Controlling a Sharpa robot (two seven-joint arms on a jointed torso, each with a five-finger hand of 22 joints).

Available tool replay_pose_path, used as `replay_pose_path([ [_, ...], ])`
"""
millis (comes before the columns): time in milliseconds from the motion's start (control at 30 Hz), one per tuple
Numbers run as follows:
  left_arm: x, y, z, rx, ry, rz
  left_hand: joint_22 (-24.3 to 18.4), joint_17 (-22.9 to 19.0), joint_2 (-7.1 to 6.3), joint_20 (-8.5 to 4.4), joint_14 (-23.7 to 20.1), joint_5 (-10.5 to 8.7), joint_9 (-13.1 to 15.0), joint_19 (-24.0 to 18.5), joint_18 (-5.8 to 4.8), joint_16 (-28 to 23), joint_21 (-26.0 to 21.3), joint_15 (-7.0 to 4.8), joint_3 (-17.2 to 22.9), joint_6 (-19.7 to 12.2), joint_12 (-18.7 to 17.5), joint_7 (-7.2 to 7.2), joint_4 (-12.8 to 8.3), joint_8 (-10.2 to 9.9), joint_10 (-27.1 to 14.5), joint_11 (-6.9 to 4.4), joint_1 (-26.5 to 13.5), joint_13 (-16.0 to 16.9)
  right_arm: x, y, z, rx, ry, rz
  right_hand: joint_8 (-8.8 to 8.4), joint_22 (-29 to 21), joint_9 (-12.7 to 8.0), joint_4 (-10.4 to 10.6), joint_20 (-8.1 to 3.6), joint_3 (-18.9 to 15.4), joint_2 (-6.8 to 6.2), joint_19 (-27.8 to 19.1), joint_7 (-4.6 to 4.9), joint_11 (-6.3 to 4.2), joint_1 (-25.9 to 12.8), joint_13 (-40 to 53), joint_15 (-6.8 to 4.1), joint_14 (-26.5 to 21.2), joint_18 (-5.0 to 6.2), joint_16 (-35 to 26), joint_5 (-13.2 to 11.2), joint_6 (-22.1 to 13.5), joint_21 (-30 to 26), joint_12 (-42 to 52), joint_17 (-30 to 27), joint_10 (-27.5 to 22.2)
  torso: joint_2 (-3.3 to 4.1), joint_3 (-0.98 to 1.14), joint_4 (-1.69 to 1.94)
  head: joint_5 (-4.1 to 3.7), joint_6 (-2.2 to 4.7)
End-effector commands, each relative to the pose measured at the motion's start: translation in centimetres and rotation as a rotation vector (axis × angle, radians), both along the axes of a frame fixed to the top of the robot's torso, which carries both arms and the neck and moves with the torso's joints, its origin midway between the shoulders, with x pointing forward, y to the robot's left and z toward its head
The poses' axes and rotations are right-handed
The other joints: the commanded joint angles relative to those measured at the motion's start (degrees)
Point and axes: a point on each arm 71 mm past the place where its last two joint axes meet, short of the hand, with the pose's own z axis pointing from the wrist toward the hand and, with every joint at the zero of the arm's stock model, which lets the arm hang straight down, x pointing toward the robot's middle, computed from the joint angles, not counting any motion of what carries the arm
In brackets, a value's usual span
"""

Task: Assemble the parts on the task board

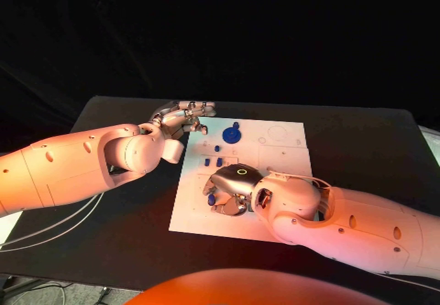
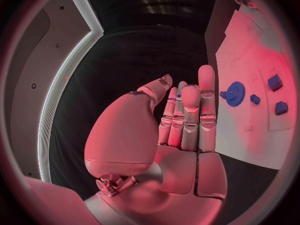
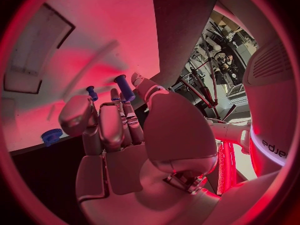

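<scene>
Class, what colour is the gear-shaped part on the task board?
Blue; the gear-shaped part shows best in the left wrist view.

A black table [image 1: 367, 146] fills the floor of the scene under everything, running from 9 to 3 o'clock. Pale cables [image 1: 55, 229] trail over its edge toward 8 o'clock.

— How's the light on the head view?

— Dim all round, the far background black. The task board [image 1: 275, 152] is the brightest thing, pale with a pink wash. A warm orange glow falls on the left arm [image 1: 64, 171].

— And the wrist views?

— Both soaked in red-pink (fisheye, so straight edges bow toward the rim). The board's near surface glares, details washed out. The right hand [image 3: 125, 135] throws a soft shadow on it. Rims blur into dark.
</scene>
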Motion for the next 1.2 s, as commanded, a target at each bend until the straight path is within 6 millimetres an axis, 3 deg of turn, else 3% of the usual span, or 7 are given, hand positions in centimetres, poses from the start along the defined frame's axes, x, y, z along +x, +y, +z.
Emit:
replay_pose_path([
  [33, 0.0, -0.2, 0.1, -0.009, -0.003, -0.018, -0.05, -0.05, 0.45, 0.30, -0.49, 0.00, -0.01, -0.17, 1.09, -0.07, -0.19, -0.07, -0.44, -0.52, 0.39, 0.05, -0.01, -0.09, -0.39, 0.18, 0.29, 0.08, 0.2, -0.3, 0.4, 0.056, -0.028, -0.018, -0.08, -0.53, 0.09, 0.13, 0.54, -1.98, -0.07, -0.11, 0.11, 0.21, 0.81, 0.08, 0.33, 1.20, 1.04, -0.17, 0.38, -1.37, -0.39, 0.40, -0.21, -1.45, 0.00, 0.05, -0.01, -0.13, 0.13],
  [433, 0.0, 0.2, -0.1, -0.005, -0.002, -0.010, -0.06, -0.12, 0.44, 0.30, -0.52, -0.01, -0.02, -0.17, 1.09, -0.09, -0.21, -0.06, -0.49, -0.55, 0.41, 0.06, -0.01, -0.09, -0.43, 0.20, 0.28, 0.07, 0.3, -7.1, 4.2, 0.212, -0.022, -0.128, 0.40, -0.18, 0.44, -0.13, 0.23, -4.36, 2.25, 0.22, -0.77, -0.80, 3.67, 0.45, -0.35, 1.01, 1.01, -0.54, 1.87, 1.47, -0.05, 4.35, -1.16, 2.44, -0.16, 0.02, -0.35, -1.05, 0.95],
  [733, 0.0, 0.1, -0.1, -0.007, -0.004, -0.011, -0.07, -0.10, 0.45, 0.30, -0.51, -0.01, -0.02, -0.16, 1.09, -0.07, -0.22, -0.06, -0.51, -0.56, 0.43, 0.06, -0.01, -0.08, -0.44, 0.20, 0.28, 0.08, 2.1, -16.4, 5.5, 0.195, 0.098, -0.475, 1.28, 8.07, 0.66, 2.35, -1.90, -5.23, 1.60, 3.55, -2.18, -4.08, 0.48, 4.72, -2.78, 2.92, -0.38, 4.80, 3.78, 5.06, 5.04, 13.56, 6.49, 20.78, -0.46, -0.28, -1.23, -3.24, 2.11],
  [833, 0.0, 0.0, 0.0, -0.008, -0.004, -0.014, -0.08, -0.07, 0.47, 0.31, -0.51, 0.00, -0.01, -0.16, 1.09, -0.04, -0.23, -0.06, -0.54, -0.56, 0.46, 0.06, -0.02, -0.07, -0.46, 0.19, 0.30, 0.08, 1.9, -18.4, 5.0, 0.152, 0.134, -0.571, 1.82, 10.69, 0.75, 4.87, -3.38, -8.49, 0.41, 4.56, -3.37, -5.32, -3.16, 15.11, -3.96, 3.25, -0.89, 6.29, 7.04, 5.87, 6.78, 24.42, 8.34, 25.56, -0.46, -0.29, -1.58, -3.66, 2.34],
  [933, 0.0, 0.0, 0.0, -0.009, -0.004, -0.016, -0.08, -0.07, 0.47, 0.31, -0.51, 0.00, -0.01, -0.16, 1.09, -0.04, -0.23, -0.06, -0.54, -0.56, 0.46, 0.06, -0.02, -0.07, -0.46, 0.19, 0.30, 0.08, 1.4, -19.6, 4.4, 0.097, 0.162, -0.635, 2.46, 13.53, 1.03, 7.56, -3.63, -12.47, 1.05, 5.35, -4.02, -5.85, -4.88, 42.44, -4.71, 3.58, -1.51, 8.53, 11.88, 6.30, 8.54, 48.99, 11.54, 25.80, -0.49, -0.31, -1.83, -3.99, 2.41],
  [1033, 0.0, -0.1, 0.0, -0.010, -0.004, -0.017, -0.08, -0.07, 0.47, 0.31, -0.51, 0.00, -0.01, -0.16, 1.09, -0.04, -0.23, -0.06, -0.54, -0.56, 0.46, 0.06, -0.02, -0.07, -0.46, 0.19, 0.30, 0.08, 1.1, -20.2, 4.0, 0.049, 0.168, -0.665, 3.26, 14.71, 1.53, 9.74, -3.81, -16.04, 3.28, 5.35, -3.82, -5.82, -3.94, 57.94, -4.45, 3.71, -1.47, 10.12, 12.06, 6.42, 9.30, 62.12, 13.94, 24.10, -0.52, -0.38, -1.95, -4.16, 2.53],
  [1200, -0.1, -0.1, 0.0, -0.010, -0.004, -0.017, -0.08, -0.07, 0.47, 0.31, -0.51, 0.00, -0.01, -0.16, 1.09, -0.04, -0.23, -0.06, -0.54, -0.56, 0.46, 0.06, -0.02, -0.07, -0.46, 0.19, 0.30, 0.08, 0.6, -20.6, 3.1, -0.028, 0.182, -0.685, 4.09, 15.43, 2.19, 11.84, -3.71, -19.53, 3.40, 5.47, -4.08, -5.67, -4.84, 64.25, -4.18, 3.91, -1.60, 11.14, 11.61, 6.87, 9.73, 66.83, 15.74, 24.89, -0.53, -0.44, -1.93, -4.26, 2.66],
])
